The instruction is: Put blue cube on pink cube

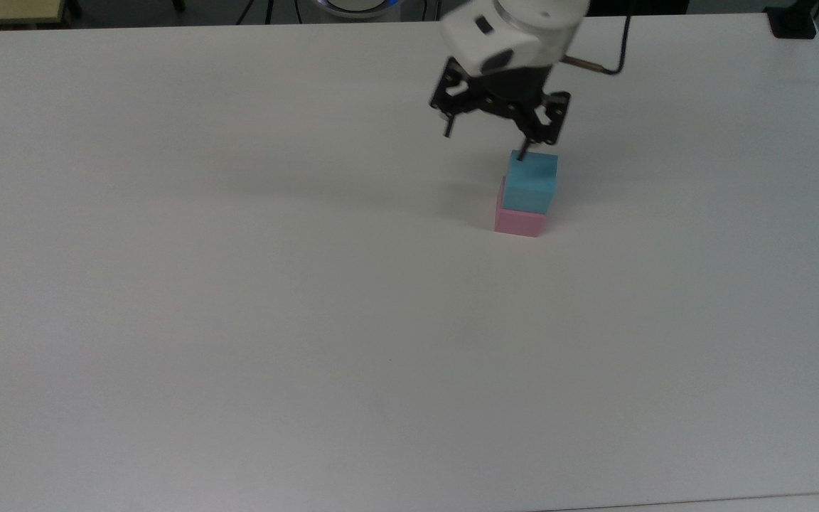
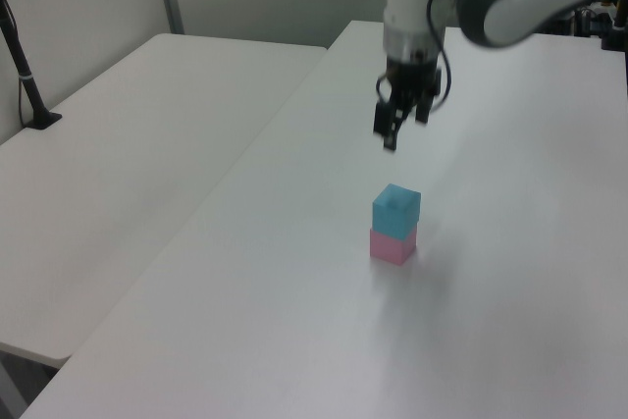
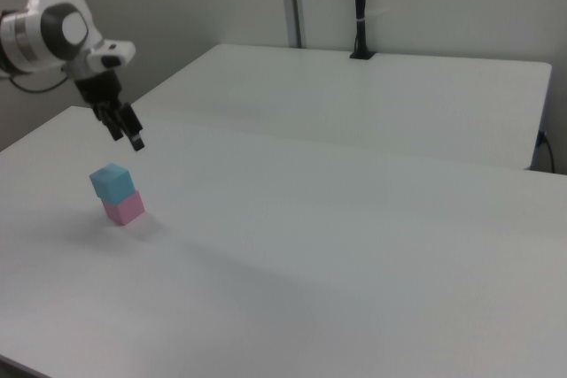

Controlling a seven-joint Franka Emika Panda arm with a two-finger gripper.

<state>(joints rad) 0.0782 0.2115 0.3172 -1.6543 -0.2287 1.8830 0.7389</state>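
The sky-blue cube (image 1: 530, 181) rests on top of the pale pink cube (image 1: 517, 221), forming a small stack on the white table (image 1: 239, 299). Its edges sit slightly offset from the pink one. In the left view the blue cube (image 2: 396, 207) and pink cube (image 2: 392, 246) stand free, and in the right view they appear as blue cube (image 3: 111, 181) over pink cube (image 3: 124, 209). My gripper (image 1: 484, 142) hangs open and empty in the air above the stack, apart from it, seen also as gripper (image 2: 387, 136) and gripper (image 3: 129, 137).
A second white table (image 2: 147, 115) adjoins this one, with a black post (image 2: 27, 80) clamped at its far edge, seen again as the black post (image 3: 359, 6). A black cable (image 1: 612, 67) trails from the wrist.
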